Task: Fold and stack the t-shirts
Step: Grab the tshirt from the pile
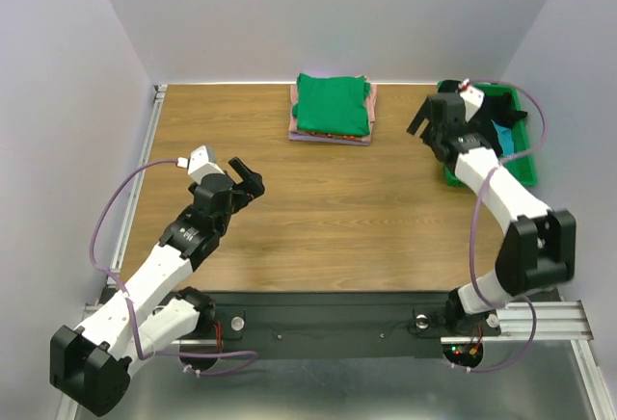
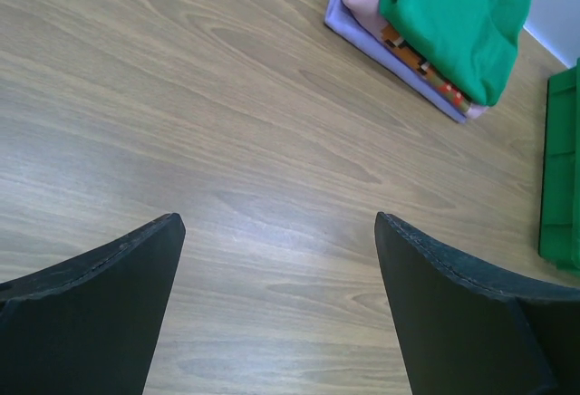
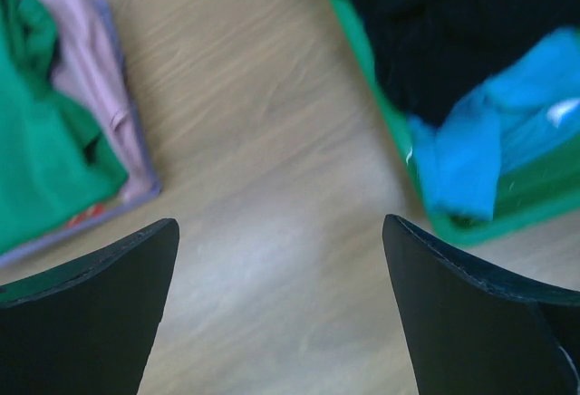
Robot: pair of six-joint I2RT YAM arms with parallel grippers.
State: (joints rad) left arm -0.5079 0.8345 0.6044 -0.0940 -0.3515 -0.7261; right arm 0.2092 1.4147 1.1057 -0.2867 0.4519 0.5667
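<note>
T-shirts are in two spots: a folded stack at the far middle of the wooden table [image 1: 337, 218], with the green shirt [image 1: 333, 102] on top, a pink one [image 3: 91, 60] under it and a lilac one [image 2: 335, 5] at the bottom. The rest are bunched in the green tray [image 3: 494, 218] at the far right, a black shirt [image 3: 471, 24] and a teal one [image 3: 471, 141] just beside it. The right gripper [image 3: 278, 223] hangs over the wood between stack and tray, jaws wide apart and empty. The left gripper [image 2: 278, 218] is well off to the left over bare wood, also spread open, holding nothing.
</note>
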